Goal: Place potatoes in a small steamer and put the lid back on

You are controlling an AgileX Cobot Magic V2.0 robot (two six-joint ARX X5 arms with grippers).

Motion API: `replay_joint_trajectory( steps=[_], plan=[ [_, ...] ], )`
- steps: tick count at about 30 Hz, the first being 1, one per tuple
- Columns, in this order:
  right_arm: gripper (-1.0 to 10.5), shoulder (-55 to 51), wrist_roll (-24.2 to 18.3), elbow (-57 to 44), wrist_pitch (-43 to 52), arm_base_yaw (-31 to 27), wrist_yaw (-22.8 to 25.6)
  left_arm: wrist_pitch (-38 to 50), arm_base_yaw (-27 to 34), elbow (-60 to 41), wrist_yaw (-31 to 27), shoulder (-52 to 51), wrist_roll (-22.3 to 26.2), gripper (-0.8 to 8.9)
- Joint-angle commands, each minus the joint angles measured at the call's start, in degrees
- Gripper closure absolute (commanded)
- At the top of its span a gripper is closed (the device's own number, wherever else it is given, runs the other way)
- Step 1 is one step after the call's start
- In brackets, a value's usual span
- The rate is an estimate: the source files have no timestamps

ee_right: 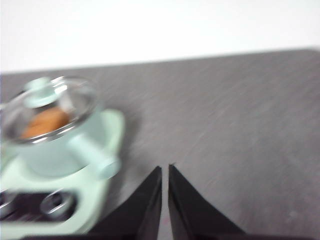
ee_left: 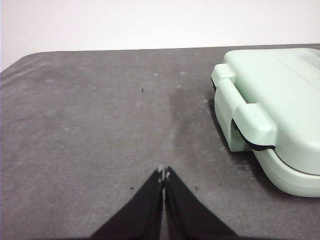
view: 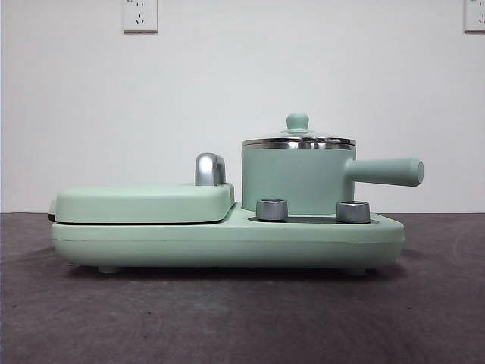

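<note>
The small mint-green steamer (view: pixel 297 182) stands on the right half of the mint-green cooker base (view: pixel 227 243), its stubby handle (view: pixel 386 171) pointing right. The glass lid (view: pixel 298 140) with its mint knob sits on the pot. In the blurred right wrist view the orange-brown potato (ee_right: pixel 46 122) shows inside the steamer (ee_right: pixel 60 145) through the lid (ee_right: pixel 47 107). My right gripper (ee_right: pixel 165 167) is shut and empty over bare table beside the steamer. My left gripper (ee_left: pixel 163 171) is shut and empty over the table, beside the grill end of the cooker. Neither gripper shows in the front view.
The flat mint-green grill cover (view: pixel 144 201) with a chrome handle (view: pixel 210 169) lies shut on the cooker's left half; it also shows in the left wrist view (ee_left: pixel 275 110). Two chrome knobs (view: pixel 272 209) sit on the base. Dark grey table (view: pixel 227 318) all around.
</note>
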Motion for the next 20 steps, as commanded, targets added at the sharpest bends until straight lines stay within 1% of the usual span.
replay_joint_trajectory(
  steps=[1, 2, 5, 7, 9, 16, 20],
  plan=[
    [9.3, -4.4, -2.0, -10.5, 11.3, -2.3, 0.0, 0.3, 0.0, -0.5, -0.1, -0.1, -0.2, 8.06],
    [9.3, -6.4, -2.0, -14.4, 14.8, -3.1, 0.0, 0.3, 0.0, -0.5, -0.1, -0.1, -0.2, 8.07],
    [9.3, -9.9, -2.1, -21.6, 20.9, -3.9, 0.5, 0.3, 0.0, -0.5, -0.1, -0.1, -0.2, 8.07],
    [9.3, -11.6, -2.8, -25.5, 24.0, -4.0, 1.8, 0.3, 0.0, -0.5, -0.1, -0.1, -0.2, 8.07],
    [9.3, -13.1, -3.3, -28.7, 26.1, -4.0, 1.9, 0.3, 0.0, -0.5, -0.1, -0.1, -0.2, 8.07],
    [9.3, -16.8, -3.3, -34.8, 27.8, -4.0, 1.2, 0.3, 0.0, -0.5, -0.1, -0.1, -0.2, 8.07],
    [9.3, -19.7, -3.9, -35.3, 24.7, -4.0, 1.3, 0.3, 0.0, -0.5, -0.1, -0.1, -0.2, 8.06]
  ],
)
